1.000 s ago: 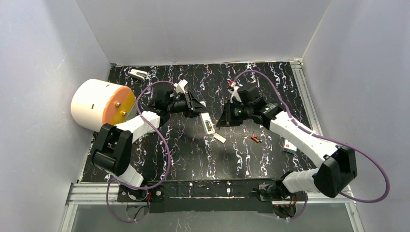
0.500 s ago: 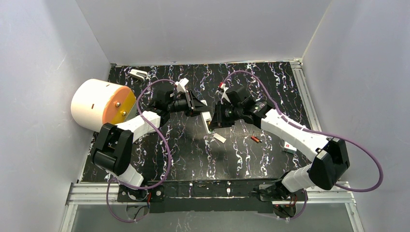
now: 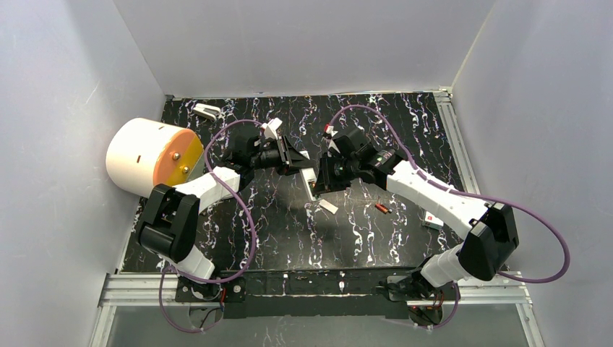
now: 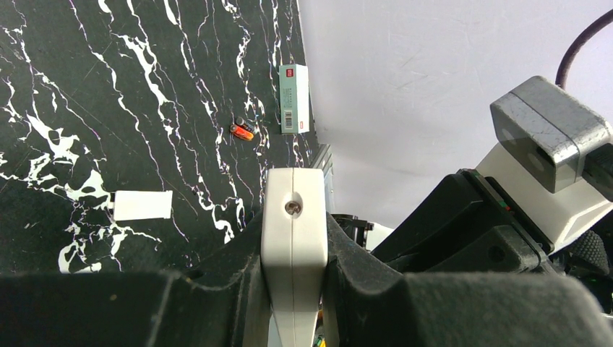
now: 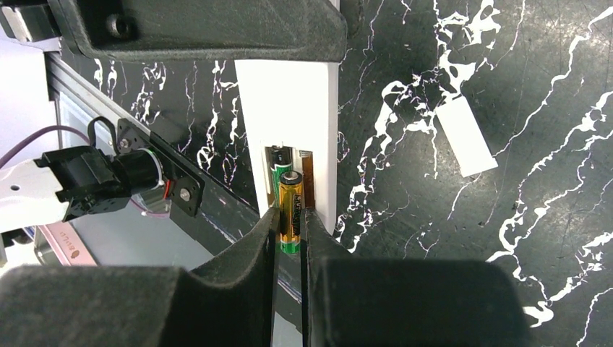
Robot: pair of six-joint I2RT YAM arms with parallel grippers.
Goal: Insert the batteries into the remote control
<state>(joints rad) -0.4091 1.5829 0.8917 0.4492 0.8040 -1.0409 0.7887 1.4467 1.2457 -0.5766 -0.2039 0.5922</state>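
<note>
My left gripper (image 4: 293, 242) is shut on the white remote control (image 4: 292, 191), gripping it edgewise above the table. In the top view the remote (image 3: 311, 182) hangs between both grippers. My right gripper (image 5: 290, 217) is shut on a gold battery with a green end (image 5: 291, 202). That battery lies against the remote's open compartment (image 5: 289, 163), beside another battery (image 5: 279, 172) seated inside. Loose orange-red batteries (image 3: 382, 208) lie on the table to the right, also visible from the left wrist (image 4: 242, 131).
The white battery cover (image 3: 328, 207) lies flat below the remote. A small white box (image 3: 434, 220) sits at the right edge. A big white drum with an orange face (image 3: 148, 155) stands at the left, and a small white object (image 3: 207, 110) at the back left.
My right gripper has moved left with the battery, from a short way off up to the remote's compartment. The left arm and remote have hardly shifted.
</note>
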